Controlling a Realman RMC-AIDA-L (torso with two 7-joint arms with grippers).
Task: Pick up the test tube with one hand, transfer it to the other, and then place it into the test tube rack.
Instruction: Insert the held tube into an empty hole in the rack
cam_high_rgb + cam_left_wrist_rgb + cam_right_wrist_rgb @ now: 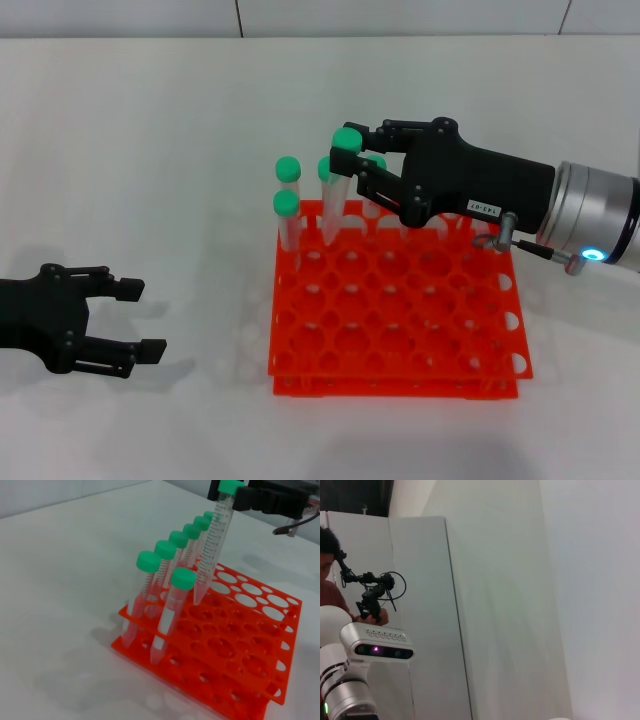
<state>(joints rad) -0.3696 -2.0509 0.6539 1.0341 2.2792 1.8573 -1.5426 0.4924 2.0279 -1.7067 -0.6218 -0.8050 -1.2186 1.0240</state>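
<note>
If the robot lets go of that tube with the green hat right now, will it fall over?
Probably it tips. The test tube leans, and its pointed tip seems only just at a hole of the test tube rack, held near the cap by the right tool. It looks empty, so likely light. Being round and smooth, it may roll. The left tool waits open, away from the rack.

A: What's visible?
B: White wall panels (pixel 495 605), a seam running down. Left wrist camera (pixel 382 647) low, silver arm segment (pixel 345 695) beneath.
A: Anyone?
B: Person (pixel 327 575) at edge, black mount (pixel 372 592) beside.
</note>
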